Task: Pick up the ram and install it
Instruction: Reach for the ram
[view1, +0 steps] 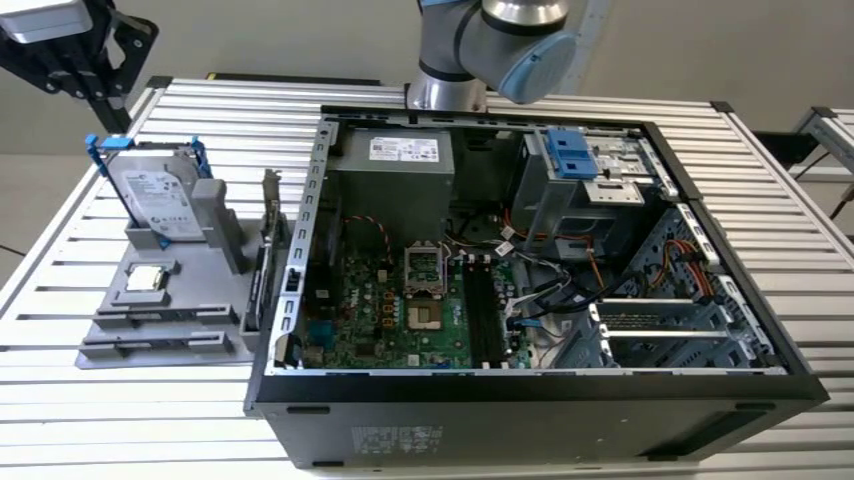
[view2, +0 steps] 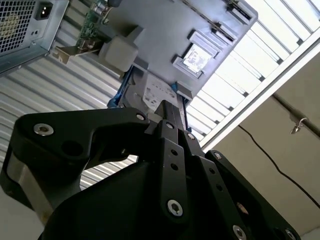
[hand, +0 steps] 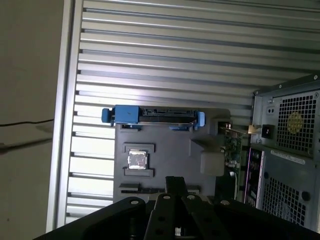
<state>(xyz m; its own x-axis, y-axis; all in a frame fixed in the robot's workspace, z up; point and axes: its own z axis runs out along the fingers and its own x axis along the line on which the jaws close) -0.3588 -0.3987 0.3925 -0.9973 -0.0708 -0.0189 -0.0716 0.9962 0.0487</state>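
My black gripper (view1: 110, 105) hangs high over the table at the exterior view's left, above the grey holder (view1: 200, 290). In both wrist views its fingers (hand: 176, 184) press together, with nothing between them (view2: 170, 112). A long, thin dark strip, which I take for the ram (view1: 167, 318), lies in a front slot of the holder; the fingers partly cover that slot in the first wrist view. The open computer case (view1: 747, 385) lies on its side, and the black memory slots (view1: 483, 310) on its green motherboard (view1: 374, 310) are in plain sight.
A silver hard drive (view1: 160, 200) in a blue frame stands at the back of the holder, with a small square processor chip (view1: 147, 278) in front of it. A green expansion card (hand: 231, 147) with a metal bracket stands between holder and case. Loose cables (view1: 561, 290) cross the case interior.
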